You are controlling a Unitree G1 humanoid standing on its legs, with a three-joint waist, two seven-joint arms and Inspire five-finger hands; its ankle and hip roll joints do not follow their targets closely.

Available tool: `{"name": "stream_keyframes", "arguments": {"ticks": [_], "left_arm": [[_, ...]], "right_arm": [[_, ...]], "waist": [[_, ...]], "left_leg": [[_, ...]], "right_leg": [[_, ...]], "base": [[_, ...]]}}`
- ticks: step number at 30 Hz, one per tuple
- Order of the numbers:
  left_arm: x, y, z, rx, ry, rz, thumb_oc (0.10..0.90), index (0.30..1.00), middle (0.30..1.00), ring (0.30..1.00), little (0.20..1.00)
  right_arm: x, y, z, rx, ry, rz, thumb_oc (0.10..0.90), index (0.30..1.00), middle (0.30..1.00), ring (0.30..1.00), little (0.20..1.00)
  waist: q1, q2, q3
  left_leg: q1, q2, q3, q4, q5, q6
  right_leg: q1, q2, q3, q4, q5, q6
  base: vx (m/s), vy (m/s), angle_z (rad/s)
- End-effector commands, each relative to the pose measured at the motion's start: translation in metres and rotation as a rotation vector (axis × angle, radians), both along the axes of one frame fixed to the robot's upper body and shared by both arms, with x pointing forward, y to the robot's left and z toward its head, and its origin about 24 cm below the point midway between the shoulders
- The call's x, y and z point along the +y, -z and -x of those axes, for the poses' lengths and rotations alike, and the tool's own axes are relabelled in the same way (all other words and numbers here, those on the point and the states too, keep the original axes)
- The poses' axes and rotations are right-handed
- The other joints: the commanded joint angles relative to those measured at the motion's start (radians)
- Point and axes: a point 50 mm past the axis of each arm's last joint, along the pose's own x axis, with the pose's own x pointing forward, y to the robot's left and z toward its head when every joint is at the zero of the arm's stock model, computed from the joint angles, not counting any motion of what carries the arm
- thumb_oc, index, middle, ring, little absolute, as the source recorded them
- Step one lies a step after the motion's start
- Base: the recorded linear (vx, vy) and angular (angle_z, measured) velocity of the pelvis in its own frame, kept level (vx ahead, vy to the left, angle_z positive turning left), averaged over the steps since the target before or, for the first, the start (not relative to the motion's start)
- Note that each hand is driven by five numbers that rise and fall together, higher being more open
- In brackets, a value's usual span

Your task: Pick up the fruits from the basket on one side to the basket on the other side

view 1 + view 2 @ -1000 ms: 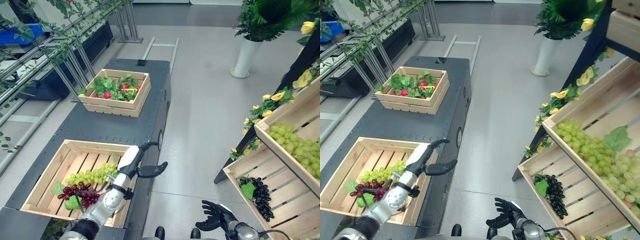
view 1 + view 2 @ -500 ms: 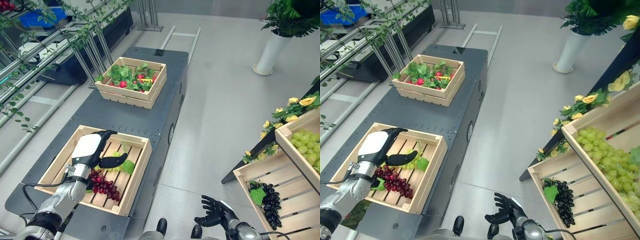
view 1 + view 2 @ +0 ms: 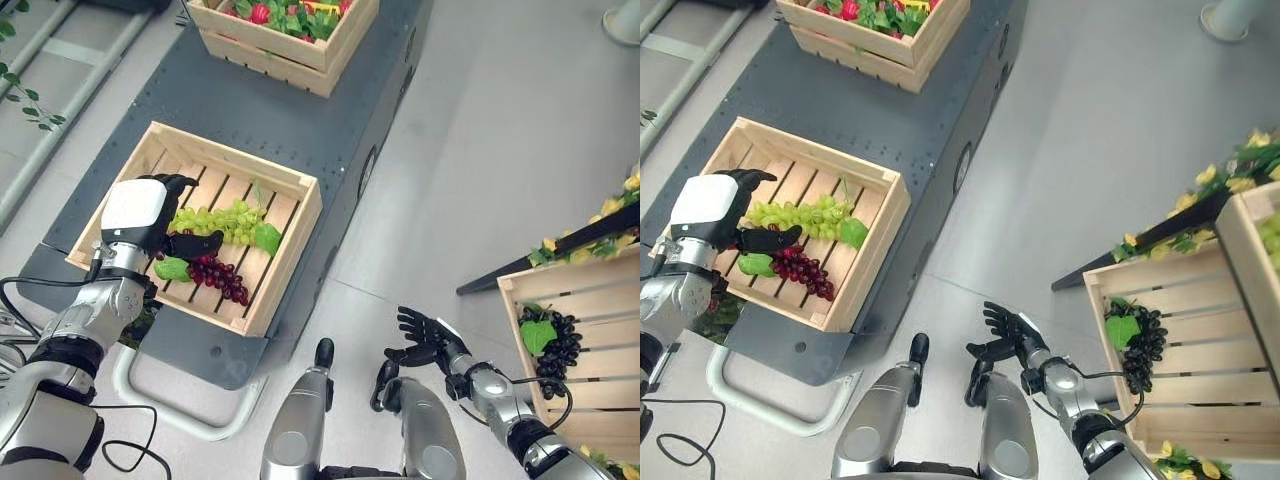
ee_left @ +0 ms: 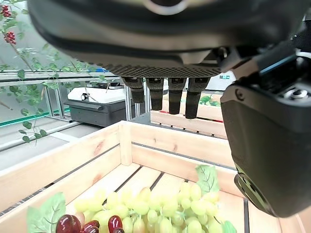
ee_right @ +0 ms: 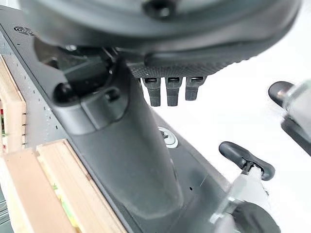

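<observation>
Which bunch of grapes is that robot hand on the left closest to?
The red grapes, lying right beside the left robot hand in the near crate; the green grapes lie just beyond, the black grapes far right.

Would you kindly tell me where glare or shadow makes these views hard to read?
Right wrist view: the floor behind the right hand's fingers is washed out to white. Left wrist view: the left hand is dark overhead, the green grapes evenly lit. Left eye view: no strong glare on the crate.
</observation>
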Motion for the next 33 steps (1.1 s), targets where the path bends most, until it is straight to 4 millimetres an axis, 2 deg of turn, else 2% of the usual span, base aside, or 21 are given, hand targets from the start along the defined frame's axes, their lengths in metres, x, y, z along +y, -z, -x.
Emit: {"name": "stream_keyframes", "arguments": {"ticks": [1,7,16,24,26,27,28,30,33], "left_arm": [[0.015,-0.056,0.000,-0.261,-0.057,-0.001,0.800,0.900,0.900,0.900,0.900],[0.009,-0.075,-0.008,-0.277,-0.064,-0.059,0.800,0.900,0.900,0.900,0.900],[0.006,-0.089,-0.014,-0.181,-0.067,-0.198,0.800,0.900,0.900,0.900,0.900],[0.021,-0.101,-0.011,-0.151,-0.183,-0.254,0.800,0.900,0.900,0.900,0.900],[0.033,-0.105,-0.008,-0.162,-0.265,-0.265,0.800,0.900,0.900,0.900,0.900],[0.033,-0.106,-0.008,-0.162,-0.265,-0.266,0.800,0.900,0.900,0.900,0.900],[0.043,-0.106,-0.005,-0.171,-0.338,-0.262,0.800,0.900,0.900,0.900,0.900],[0.045,-0.106,-0.004,-0.180,-0.365,-0.273,0.800,0.900,0.900,0.900,0.900],[0.050,-0.112,0.000,-0.295,-0.429,-0.302,0.800,0.900,0.900,0.900,0.900]], "right_arm": [[-0.008,-0.006,0.009,-0.075,0.012,-0.032,0.800,0.900,0.900,0.900,0.900],[-0.012,-0.020,-0.003,-0.128,-0.030,0.001,0.800,0.900,0.900,0.900,0.900],[-0.021,-0.027,-0.006,-0.146,-0.027,0.022,0.800,0.900,0.900,0.900,0.900],[-0.029,-0.030,-0.006,-0.161,-0.014,0.030,0.800,0.900,0.900,0.900,0.900],[-0.028,-0.031,-0.006,-0.167,-0.017,0.028,0.800,0.900,0.900,0.900,0.900],[-0.028,-0.031,-0.006,-0.167,-0.017,0.027,0.800,0.900,0.900,0.900,0.900],[-0.027,-0.032,-0.007,-0.170,-0.016,0.023,0.800,0.900,0.900,0.900,0.900],[-0.026,-0.031,-0.007,-0.170,-0.016,0.020,0.800,0.900,0.900,0.900,0.900],[-0.019,-0.030,-0.009,-0.168,-0.021,0.006,0.800,0.900,0.900,0.900,0.900]], "waist": [[-0.015,0.000,-0.030],[-0.023,-0.007,0.020],[-0.040,-0.005,0.020],[-0.042,-0.007,0.020],[-0.043,-0.012,0.020],[-0.043,-0.012,0.020],[-0.043,-0.015,0.020],[-0.043,-0.018,0.020],[-0.038,-0.033,0.020]], "left_leg": [[-0.032,-0.020,0.050,0.116,-0.094,0.025],[-0.150,-0.008,0.073,0.217,-0.116,0.027],[-0.258,0.005,0.088,0.270,-0.126,0.028],[-0.312,0.005,0.088,0.281,-0.125,0.029],[-0.331,0.006,0.089,0.288,-0.125,0.032],[-0.332,0.006,0.089,0.288,-0.125,0.032],[-0.339,0.007,0.089,0.290,-0.125,0.031],[-0.342,0.007,0.089,0.289,-0.125,0.031],[-0.352,0.008,0.084,0.291,-0.128,0.032]], "right_leg": [[0.026,0.007,0.026,0.012,0.028,-0.016],[-0.095,0.014,0.052,0.105,0.017,-0.019],[-0.210,0.025,0.074,0.151,0.017,-0.015],[-0.271,0.021,0.076,0.165,0.027,-0.005],[-0.291,0.021,0.074,0.172,0.031,-0.004],[-0.292,0.021,0.074,0.172,0.031,-0.004],[-0.299,0.022,0.073,0.171,0.032,-0.004],[-0.303,0.023,0.073,0.171,0.033,-0.003],[-0.310,0.027,0.070,0.171,0.034,-0.002]], "base": [[-0.06,0.111,-0.08],[-0.06,0.076,-0.08],[0.00,0.045,-0.03],[0.01,0.018,-0.01],[0.00,0.000,0.00],[0.00,0.000,0.00],[0.00,0.000,0.00],[0.00,0.000,0.00],[0.00,0.000,0.00]]}}
